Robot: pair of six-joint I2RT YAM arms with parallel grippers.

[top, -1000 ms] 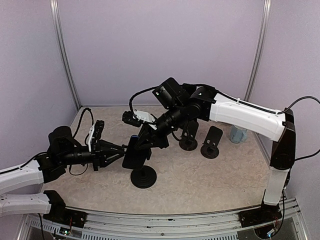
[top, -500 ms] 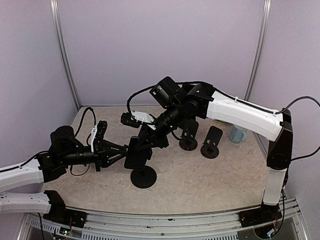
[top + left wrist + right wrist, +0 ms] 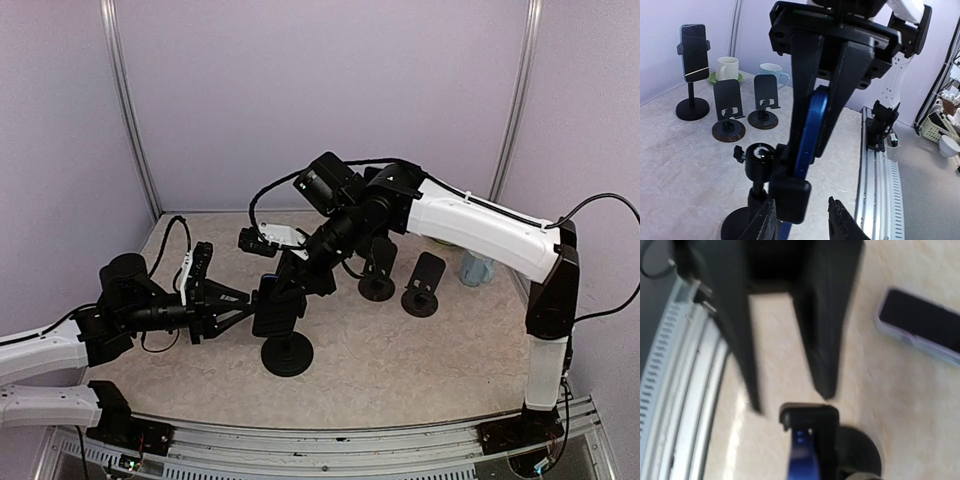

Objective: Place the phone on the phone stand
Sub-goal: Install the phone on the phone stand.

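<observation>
The blue phone (image 3: 278, 308) stands edge-on in the black phone stand (image 3: 287, 355), held by the stand's clamp (image 3: 790, 195). My left gripper (image 3: 240, 303) reaches in from the left. In the left wrist view it (image 3: 802, 220) is open: one finger sits by the clamp and the other is clearly apart from it. My right gripper (image 3: 300, 272) comes down from above. In the left wrist view its tips (image 3: 790, 402) sit close together, with the phone between them. The clamp (image 3: 810, 417) lies just past the tips. The right wrist view is blurred.
Two small folding stands (image 3: 378, 270) (image 3: 425, 285) and a blue cup (image 3: 477, 268) stand to the right. At the back are another stand holding a phone (image 3: 694, 52), a white cup (image 3: 727, 67) and a blue mug (image 3: 772, 75). A light-cased phone (image 3: 920, 327) lies flat.
My left jaws have spread apart beside the stand's clamp. The right gripper has hardly moved. The phone has shifted slightly right.
</observation>
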